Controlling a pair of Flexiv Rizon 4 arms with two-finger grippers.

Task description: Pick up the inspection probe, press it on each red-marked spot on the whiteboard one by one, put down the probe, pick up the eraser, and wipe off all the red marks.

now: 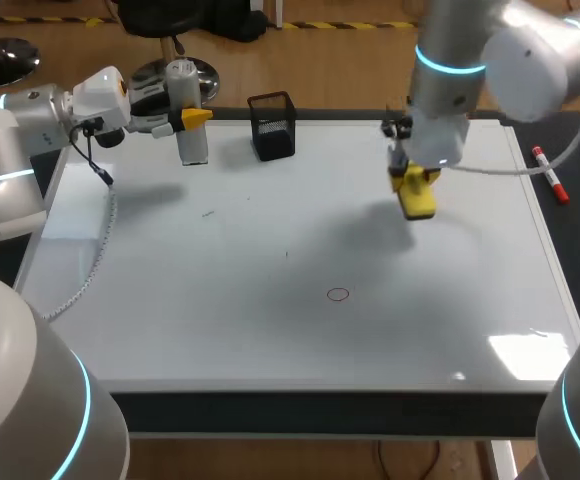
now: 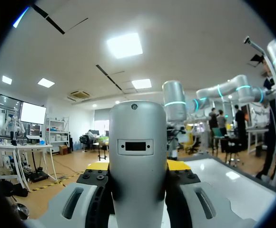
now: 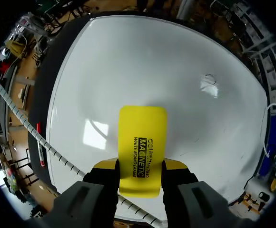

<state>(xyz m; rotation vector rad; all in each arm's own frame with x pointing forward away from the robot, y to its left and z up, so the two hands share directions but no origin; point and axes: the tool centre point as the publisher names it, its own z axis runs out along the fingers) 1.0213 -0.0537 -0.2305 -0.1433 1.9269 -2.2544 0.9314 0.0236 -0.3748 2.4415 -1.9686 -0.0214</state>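
Both pairs of jaws are clamped: the left gripper pinches the pale grey inspection probe from two sides, and the right gripper is closed on the yellow eraser, its fingers pressing the narrow flanks. The probe hangs at the far left edge of the whiteboard, just beside a black mesh pen holder and well apart from the working area. That looks like a way of keeping it clear of the other arm, though the task asks for it to be put down. The eraser is held flat side down above the right part of the board, a sensible pose for wiping. One small red ring lies nearer the front, between the eraser and the front edge, and is probably the next target. A red marker rests off the board to the right. The head view alone gives this layout and the ring's colour. The right wrist view shows what it cannot: how squarely the eraser sits in the fingers, projecting well past the tips. There the ring is at most a faint loop in a bright patch ahead of the eraser. The left wrist view shows the probe's body filling the gap between the yellow tips. It looks out over the room, so the board surface under the probe is hidden.
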